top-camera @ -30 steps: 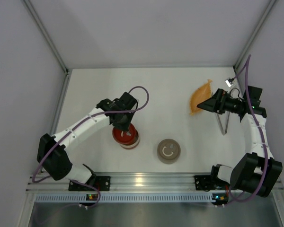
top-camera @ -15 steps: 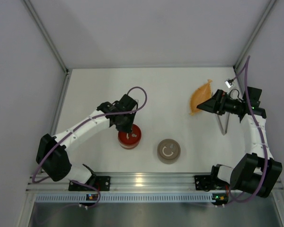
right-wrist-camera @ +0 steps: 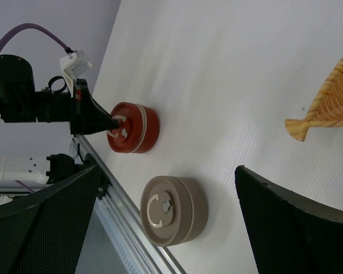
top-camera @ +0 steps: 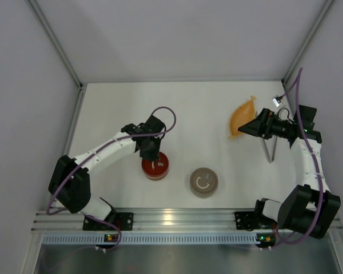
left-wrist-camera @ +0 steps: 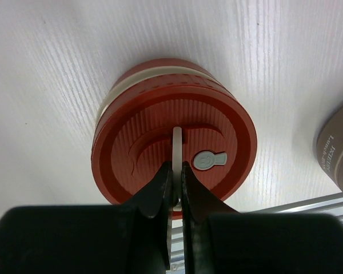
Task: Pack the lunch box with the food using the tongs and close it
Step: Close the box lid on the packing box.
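The red round lunch box tin (top-camera: pixel 156 166) (left-wrist-camera: pixel 174 142) (right-wrist-camera: pixel 132 128) stands on the white table in front of the left arm. My left gripper (top-camera: pixel 150 153) (left-wrist-camera: pixel 177 174) is shut on the cream handle (left-wrist-camera: pixel 177 142) that stands up from the tin's red lid. A cream band shows under the lid's far edge. The grey tongs (top-camera: pixel 268 149) lie on the table at the right, under my right arm. My right gripper (top-camera: pixel 246 127) (right-wrist-camera: pixel 168 171) hovers wide open with nothing between its fingers. No food shows in any view.
A brown round tin (top-camera: pixel 203 182) (right-wrist-camera: pixel 172 210) with its lid on stands near the front rail (top-camera: pixel 171 217). An orange leaf-shaped dish (top-camera: pixel 242 117) (right-wrist-camera: pixel 328 105) lies at the right, just beyond the right gripper. Walls close in the table on three sides.
The red lid was held up off the tin with the open tin showing under it a second ago; now it sits flat. The left gripper kept its hold and shifted slightly. The right arm has not moved.
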### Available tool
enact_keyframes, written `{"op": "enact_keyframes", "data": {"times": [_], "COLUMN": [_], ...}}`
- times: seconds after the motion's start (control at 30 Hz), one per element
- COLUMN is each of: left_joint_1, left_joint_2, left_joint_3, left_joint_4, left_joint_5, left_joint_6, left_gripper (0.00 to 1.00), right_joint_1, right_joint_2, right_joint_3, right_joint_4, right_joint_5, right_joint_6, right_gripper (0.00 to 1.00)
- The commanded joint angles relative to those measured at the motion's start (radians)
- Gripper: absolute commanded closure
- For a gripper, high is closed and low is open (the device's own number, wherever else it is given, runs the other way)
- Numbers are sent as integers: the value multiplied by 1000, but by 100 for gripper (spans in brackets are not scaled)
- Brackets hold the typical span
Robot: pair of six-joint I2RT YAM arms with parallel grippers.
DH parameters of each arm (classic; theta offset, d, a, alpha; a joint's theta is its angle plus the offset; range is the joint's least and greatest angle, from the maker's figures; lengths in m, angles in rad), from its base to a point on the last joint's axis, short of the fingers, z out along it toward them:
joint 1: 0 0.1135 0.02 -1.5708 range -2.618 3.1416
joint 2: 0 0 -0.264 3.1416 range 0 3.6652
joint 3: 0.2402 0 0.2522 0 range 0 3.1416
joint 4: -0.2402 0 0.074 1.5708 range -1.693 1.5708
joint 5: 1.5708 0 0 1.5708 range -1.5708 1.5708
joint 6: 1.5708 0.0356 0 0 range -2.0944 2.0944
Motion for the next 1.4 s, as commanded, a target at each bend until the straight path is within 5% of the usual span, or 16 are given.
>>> {"op": "enact_keyframes", "data": {"times": [0.0,0.57,0.7,1.13,1.37], "left_joint_1": [52,31,-26,-31,-37], "left_joint_2": [6,-6,3,80,86], "left_joint_3": [-27,-92,-99,-121,-220], "left_joint_4": [45,105,126,16,73], "left_joint_5": [20,-8,-30,325,281], "left_joint_6": [-31,49,213,781,1070], "left_gripper": [100,100,100,100,100], "right_joint_1": [-20,-20,-20,-20,-20], "right_joint_2": [-27,-15,-12,19,48], "right_joint_3": [-11,-27,-27,-13,16], "right_joint_4": [16,67,52,44,9], "right_joint_5": [-13,-24,-24,-26,-23], "right_joint_6": [-31,-1,-24,-45,-91], "right_gripper": [1,1,1,1,0]}}
